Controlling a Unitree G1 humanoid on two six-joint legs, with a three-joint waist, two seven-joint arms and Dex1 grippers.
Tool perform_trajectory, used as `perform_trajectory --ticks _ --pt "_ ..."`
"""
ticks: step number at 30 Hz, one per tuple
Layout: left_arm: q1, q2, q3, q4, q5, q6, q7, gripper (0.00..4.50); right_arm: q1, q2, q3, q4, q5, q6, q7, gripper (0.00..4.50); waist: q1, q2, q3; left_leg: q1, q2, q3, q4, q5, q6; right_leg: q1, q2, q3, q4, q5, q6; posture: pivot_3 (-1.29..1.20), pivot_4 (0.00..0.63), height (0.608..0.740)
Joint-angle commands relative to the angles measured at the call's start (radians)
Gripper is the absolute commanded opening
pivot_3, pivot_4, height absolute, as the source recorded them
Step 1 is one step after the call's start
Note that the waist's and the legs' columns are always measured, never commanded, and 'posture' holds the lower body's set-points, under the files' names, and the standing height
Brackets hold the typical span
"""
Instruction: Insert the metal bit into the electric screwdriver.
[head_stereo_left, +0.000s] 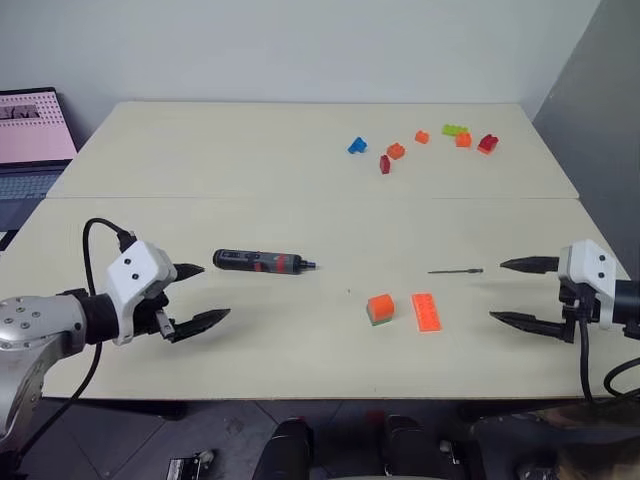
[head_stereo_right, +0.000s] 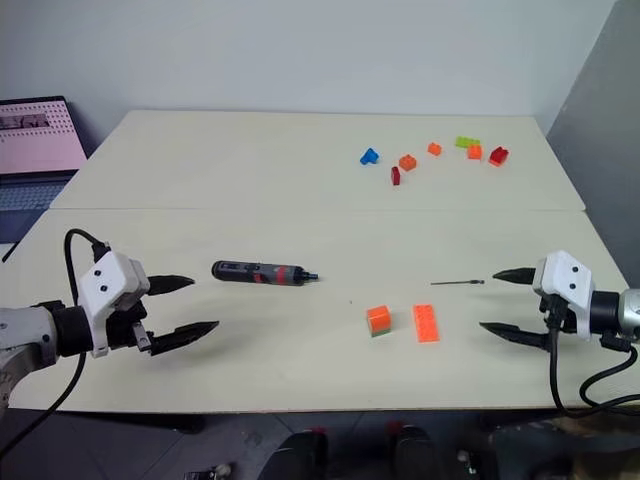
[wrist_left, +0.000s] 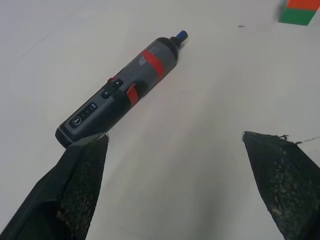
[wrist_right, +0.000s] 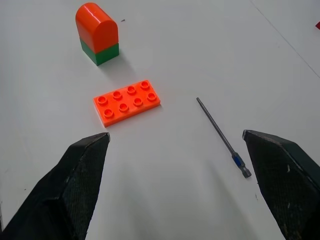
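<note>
Nothing of the insertion is being shown as done; the electric screwdriver (head_stereo_left: 263, 262) is lying flat on the table (head_stereo_left: 300, 150), just beyond the left gripper (head_stereo_left: 196, 295), whose jaws are being held wide apart and empty; the metal bit (head_stereo_left: 456, 270) is resting well apart from it, near the right gripper (head_stereo_left: 524, 291), likewise spread and holding nothing; picking up, aligning and inserting are all being left to do, judging by this.

Metal bit (wrist_right: 220, 135) beside flat orange brick (wrist_right: 127, 102) — pincer (wrist_right: 175, 145) spread
</note>
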Motion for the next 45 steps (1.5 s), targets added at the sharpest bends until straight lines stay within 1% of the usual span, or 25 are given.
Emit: perform_trajectory --ticks 1,9,13,18,22,29,31,34,36,39,41,43,45 --pt "-0.010 0.002 0.001 -0.003 -0.007 -0.011 -0.012 4.46 -0.009 -0.003 -0.027 -0.019 -0.001 -0.012 -0.006 4.50 0.000 0.000 0.000 0.000 0.000 0.000 0.000 0.000 0.000 0.000 0.000 0.000 0.000 0.000 0.000 0.00 0.150 0.740" --pt "-0.013 0.003 0.008 -0.006 0.005 0.019 0.007 4.46 -0.017 0.004 -0.015 -0.011 -0.013 -0.024 -0.014 4.50 0.000 0.000 0.000 0.000 0.000 0.000 0.000 0.000 0.000 0.000 0.000 0.000 0.000 0.000 0.000 0.00 0.150 0.740" --pt "-0.034 -0.011 0.025 0.000 -0.037 0.015 -0.011 4.46 -0.020 0.005 -0.011 -0.004 -0.018 -0.030 -0.016 4.50 0.000 0.000 0.000 0.000 0.000 0.000 0.000 0.000 0.000 0.000 0.000 0.000 0.000 0.000 0.000 0.00 0.150 0.740" --pt "-0.051 0.016 0.002 0.041 0.015 -0.008 -0.011 4.46 -0.028 0.011 -0.008 -0.004 -0.018 -0.032 -0.023 4.50 -0.001 0.000 0.000 0.000 0.000 0.001 0.000 0.000 0.000 0.000 0.000 0.000 0.001 0.000 0.000 0.00 0.150 0.740" --pt "-0.075 0.017 -0.015 0.048 0.016 -0.014 -0.028 4.46 -0.030 0.014 -0.006 -0.008 -0.021 -0.032 -0.022 4.50 0.000 0.000 0.000 0.000 0.000 0.001 0.000 0.000 0.000 0.000 0.000 0.000 0.001 0.000 0.000 0.00 0.150 0.740" --pt "-0.101 0.025 -0.066 -0.052 -0.031 -0.026 -0.098 4.46 -0.013 0.018 -0.020 -0.064 0.006 0.003 -0.024 4.50 0.000 0.000 0.000 0.000 0.000 0.001 0.000 0.000 0.000 0.000 0.000 0.000 0.001 0.000 0.000 0.00 0.150 0.740" --pt "-0.125 0.013 -0.106 -0.094 -0.047 -0.026 -0.108 4.46 -0.011 0.019 -0.009 -0.082 0.008 0.013 -0.023 4.50 0.000 0.000 0.000 0.000 0.000 0.001 0.000 0.000 0.000 0.000 0.000 0.000 0.001 0.000 0.000 0.00 0.150 0.740" --pt "-0.166 -0.014 -0.190 -0.153 -0.052 -0.037 -0.111 4.46 -0.026 0.023 0.040 -0.102 -0.002 0.032 -0.023 4.50 0.000 0.000 0.000 0.000 0.000 0.001 0.000 0.000 0.000 0.000 0.000 0.000 0.001 0.000 0.000 0.00 0.150 0.740" --pt "-0.190 -0.039 -0.267 -0.182 -0.036 -0.058 -0.115 4.46 -0.057 0.028 0.120 -0.093 -0.052 0.025 -0.021 4.50 -0.002 0.000 0.000 0.000 0.000 0.001 0.001 0.000 0.000 0.000 0.000 0.000 0.001 0.000 0.000 0.00 0.150 0.740" --pt "-0.238 -0.079 -0.353 -0.178 -0.005 -0.082 -0.103 4.46 -0.144 0.043 0.235 -0.052 -0.119 0.013 -0.008 4.50 -0.004 0.000 0.000 0.002 0.000 0.004 0.001 0.000 0.000 0.001 0.000 0.001 0.002 0.001 0.001 0.00 0.150 0.740" --pt "-0.267 -0.102 -0.411 -0.163 0.034 -0.118 -0.104 4.46 -0.218 0.057 0.314 -0.012 -0.160 0.008 0.017 4.50 -0.005 0.000 0.000 0.002 0.000 0.004 0.001 0.000 0.000 0.000 0.001 0.001 0.003 0.001 0.001 0.00 0.150 0.740" --pt "-0.293 -0.151 -0.468 -0.157 0.066 -0.149 -0.083 4.46 -0.300 0.082 0.401 0.050 -0.202 0.000 0.060 4.50 -0.003 0.000 0.000 0.002 -0.001 0.005 0.001 0.000 0.000 0.000 0.001 0.001 0.003 0.001 0.001 0.00 0.150 0.740" --pt "-0.299 -0.182 -0.502 -0.170 0.077 -0.155 -0.067 4.46 -0.345 0.096 0.453 0.100 -0.233 -0.021 0.093 4.50 -0.002 0.000 0.000 0.001 0.000 0.003 0.001 0.000 0.000 0.000 0.001 0.001 0.003 0.001 0.001 0.00 0.150 0.740"
